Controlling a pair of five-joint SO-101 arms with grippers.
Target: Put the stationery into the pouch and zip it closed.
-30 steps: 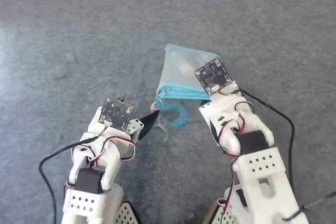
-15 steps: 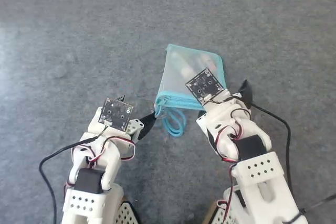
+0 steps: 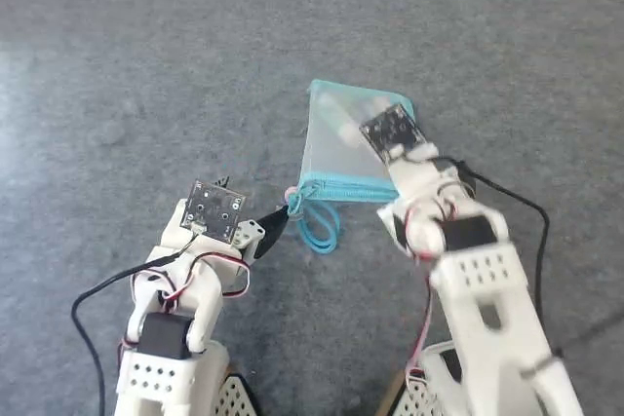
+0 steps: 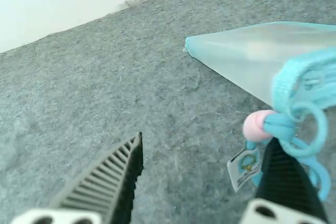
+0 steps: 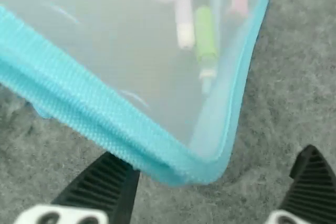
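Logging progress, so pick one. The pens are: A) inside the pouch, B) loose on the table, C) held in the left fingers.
A: the pens show through the translucent wall of the pouch, so they lie within it.

I see the pouch [image 3: 336,148] lying mid-table on the mat [image 3: 146,75], with the stationery [image 5: 205,40] inside it. Its strap loop [image 3: 320,226] trails off the near left corner. My left gripper [image 3: 276,224] sits just left of that loop, and my right gripper [image 5: 218,161] straddles the pouch's near right corner.
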